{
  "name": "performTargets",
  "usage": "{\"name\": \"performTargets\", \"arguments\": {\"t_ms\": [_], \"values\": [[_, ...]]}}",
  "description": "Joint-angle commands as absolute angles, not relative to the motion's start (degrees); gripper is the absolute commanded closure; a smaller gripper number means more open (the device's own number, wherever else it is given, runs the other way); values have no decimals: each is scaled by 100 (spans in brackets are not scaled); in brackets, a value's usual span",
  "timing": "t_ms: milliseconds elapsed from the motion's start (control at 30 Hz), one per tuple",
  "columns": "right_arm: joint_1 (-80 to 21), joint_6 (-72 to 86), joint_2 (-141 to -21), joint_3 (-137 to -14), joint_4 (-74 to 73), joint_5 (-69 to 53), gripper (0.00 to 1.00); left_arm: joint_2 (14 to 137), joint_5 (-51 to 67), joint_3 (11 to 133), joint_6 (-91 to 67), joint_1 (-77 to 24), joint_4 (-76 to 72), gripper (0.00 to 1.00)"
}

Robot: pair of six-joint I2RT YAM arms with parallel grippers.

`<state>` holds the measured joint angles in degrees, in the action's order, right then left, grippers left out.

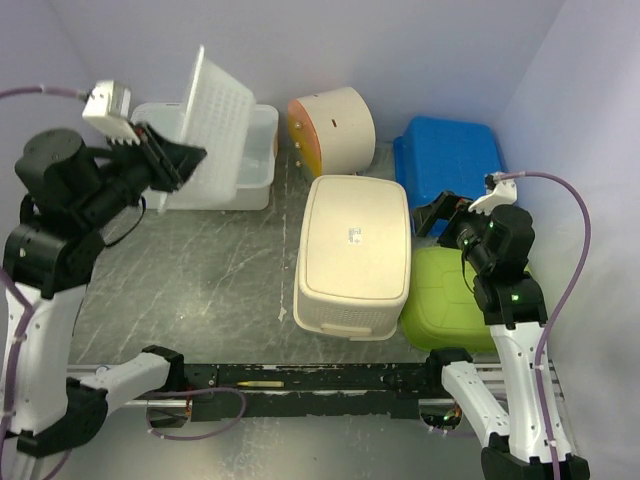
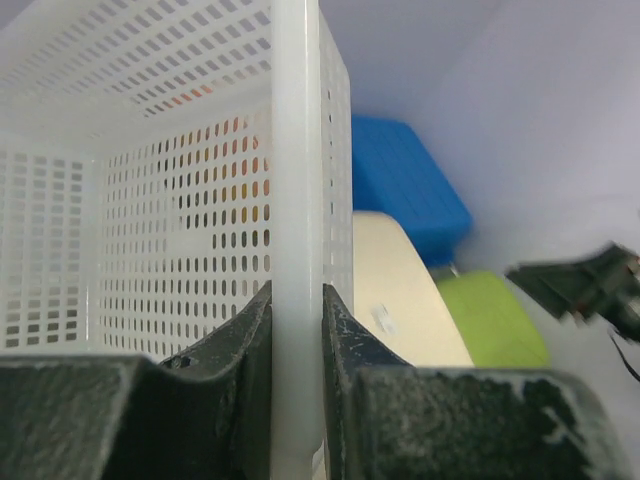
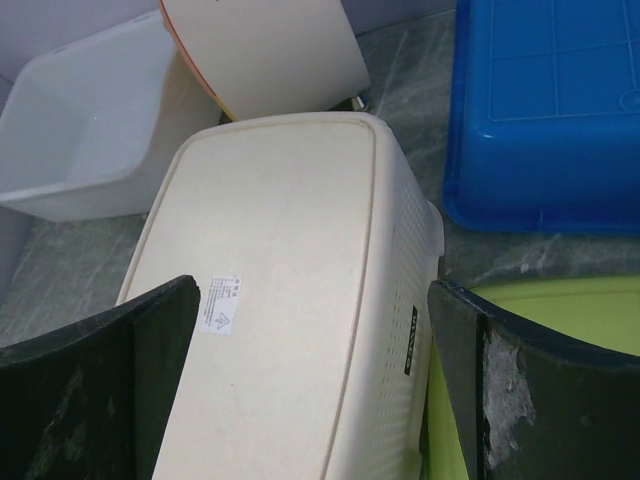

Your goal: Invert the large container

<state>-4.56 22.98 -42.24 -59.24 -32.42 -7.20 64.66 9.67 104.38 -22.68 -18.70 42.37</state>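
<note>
**Left claw gripping the white basket at the back-left of the desk**

The left claw (image 1: 183,160) is clenching the white basket (image 1: 222,110) by one wall. In the left wrist view the two fingers (image 2: 240,350) are pressing on either side of the wall's smooth edge, with the claw (image 2: 297,310) closed on it. The basket (image 2: 150,200), perforated all over, is standing raised on edge, and its open inside is showing to the left of the gripped wall. From above, it is leaning over a plain white tub (image 1: 258,150) at the back-left of the desk (image 1: 200,270). Whether the two are touching cannot be told.

A cream bin (image 1: 355,245) is lying base-up at the centre of the desk, with a small label showing on its flat bottom. Behind it, a round container (image 1: 335,125) with an orange face is resting on its side. A blue bin (image 1: 450,160) is sitting at the back-right, and a green bin (image 1: 445,300) is lying just beside the cream bin's right flank.

The right claw (image 1: 442,213) is hanging released above the gap between the cream and green bins. In the right wrist view its fingers (image 3: 110,380) are spread wide, the claw (image 3: 312,300) grasping nothing. Below it the cream bin (image 3: 280,260), green bin (image 3: 540,310), blue bin (image 3: 550,100) and tub (image 3: 80,140) are all showing.
</note>
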Motion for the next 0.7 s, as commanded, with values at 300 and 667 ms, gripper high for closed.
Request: {"name": "performTargets", "arguments": {"t_ms": [300,667], "values": [[-461,2297,-4063,-5774,-2940,-840,1,4790,2694,7707,-4550,-1876,4641,93],[-461,2300,-4075,-5628,-2883,-918,1,5264,2618,8039,-4613,-1876,5176,93]]}}
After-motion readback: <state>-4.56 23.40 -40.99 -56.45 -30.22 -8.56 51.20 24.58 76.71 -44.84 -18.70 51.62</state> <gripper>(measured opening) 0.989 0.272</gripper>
